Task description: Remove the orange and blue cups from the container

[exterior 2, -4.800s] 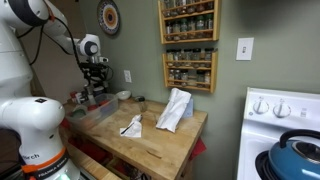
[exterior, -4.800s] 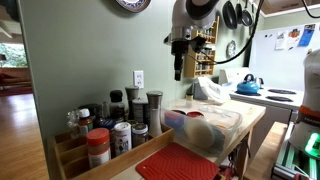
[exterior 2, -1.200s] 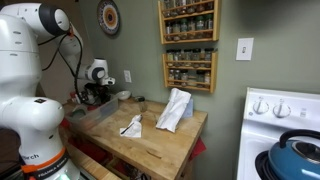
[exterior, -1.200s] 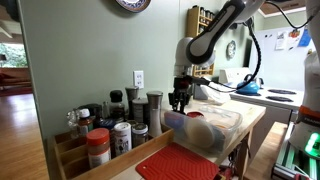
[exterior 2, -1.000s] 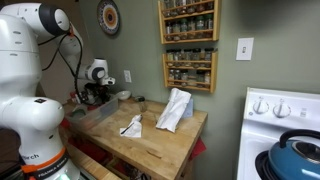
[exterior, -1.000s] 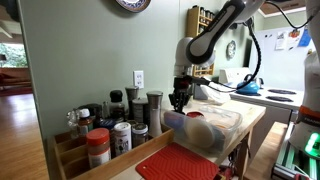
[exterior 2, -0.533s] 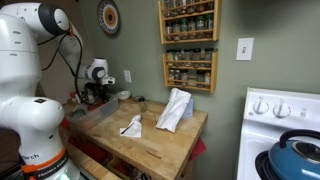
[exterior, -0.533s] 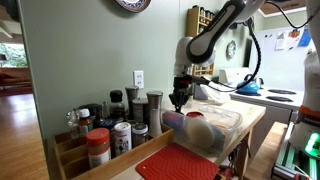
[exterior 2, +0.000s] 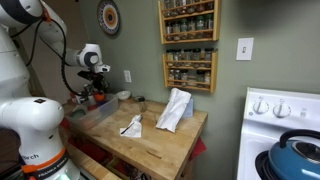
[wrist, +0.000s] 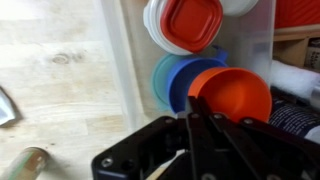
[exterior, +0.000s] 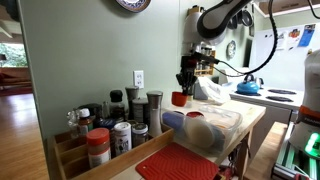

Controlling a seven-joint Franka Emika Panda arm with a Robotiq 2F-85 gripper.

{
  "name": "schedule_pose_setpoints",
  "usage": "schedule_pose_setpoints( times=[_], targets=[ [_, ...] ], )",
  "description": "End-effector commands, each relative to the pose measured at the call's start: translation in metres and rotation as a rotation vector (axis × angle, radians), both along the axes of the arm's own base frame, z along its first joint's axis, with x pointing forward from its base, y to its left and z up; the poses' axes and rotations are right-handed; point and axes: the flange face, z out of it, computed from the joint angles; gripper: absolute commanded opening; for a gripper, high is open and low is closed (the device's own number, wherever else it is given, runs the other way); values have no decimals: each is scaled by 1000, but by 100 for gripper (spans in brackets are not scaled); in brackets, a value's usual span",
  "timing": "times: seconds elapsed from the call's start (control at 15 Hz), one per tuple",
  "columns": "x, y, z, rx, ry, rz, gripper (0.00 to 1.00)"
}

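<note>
My gripper point(exterior: 186, 86) is shut on the rim of the orange cup point(exterior: 179, 98) and holds it in the air above the clear container point(exterior: 222, 132). In the wrist view the orange cup point(wrist: 236, 94) is pinched at its rim by my gripper point(wrist: 192, 112). The blue cup point(wrist: 182, 82) lies below it inside the container point(wrist: 126, 60), against a teal cup point(wrist: 158, 72). The arm hangs over the container point(exterior 2: 96, 112) with the orange cup point(exterior 2: 98, 97) under my gripper point(exterior 2: 93, 88).
A white tub with a red lid point(wrist: 190, 22) also lies in the container. A wooden rack of spice jars point(exterior: 105, 130) and a red mat point(exterior: 180, 163) stand nearby. Crumpled white cloths point(exterior 2: 175, 108) lie on the butcher block. A blue kettle point(exterior: 249, 85) sits on the stove.
My gripper has shut on the orange cup's rim inside the container and risen, lifting the cup clear of the bin.
</note>
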Motion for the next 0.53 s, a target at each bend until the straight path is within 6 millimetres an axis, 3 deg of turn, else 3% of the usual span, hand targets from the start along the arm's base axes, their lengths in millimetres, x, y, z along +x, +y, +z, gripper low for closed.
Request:
schedule_pose_setpoints(
  times=[0.0,0.13,0.33,0.47],
  targets=[
    [-9,-9,14,-15,14,-20,3],
    [-23,-25,34,-32,18,-40,3],
    [-31,-32,36,-38,15,-48,1],
    [-32,-74,32,-44,12,-157,1]
  ],
)
